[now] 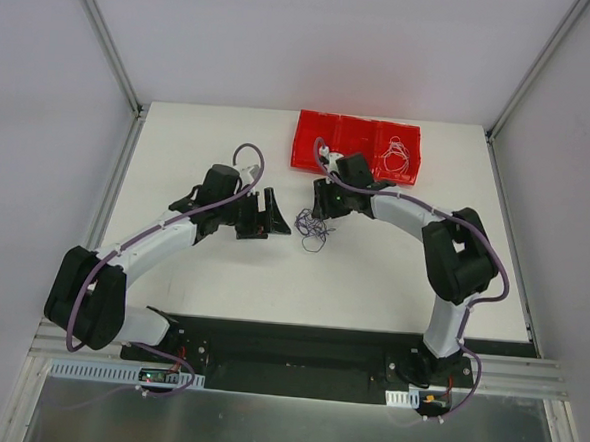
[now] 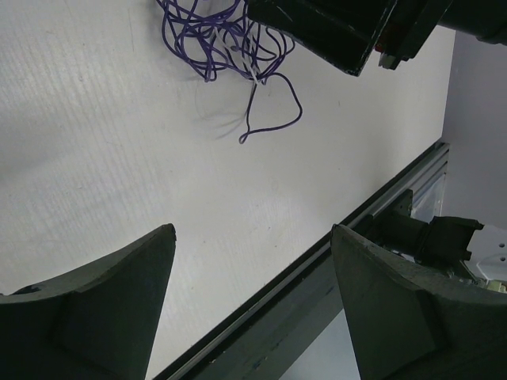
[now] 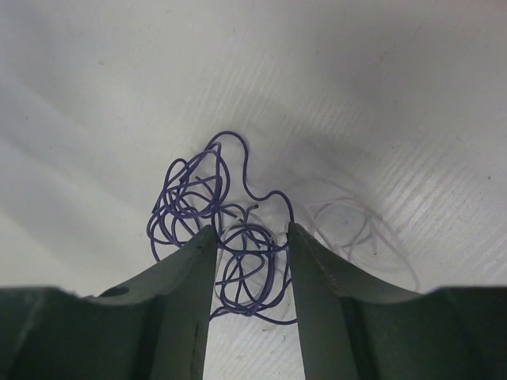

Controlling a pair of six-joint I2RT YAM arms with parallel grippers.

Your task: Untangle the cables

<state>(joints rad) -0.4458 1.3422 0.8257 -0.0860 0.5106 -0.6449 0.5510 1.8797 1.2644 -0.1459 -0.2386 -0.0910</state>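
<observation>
While the left claw is hanging spread wide above the white surface, apart from the wires, we are seeing the purple cable lying in a knotted clump mid-surface, near the red tray. The right claw is straddling a loop of that clump, fingers a little apart; we cannot tell whether they are pinching it. A white cable is lying just beside.

No text, label, brand or number is readable on any surface
</observation>
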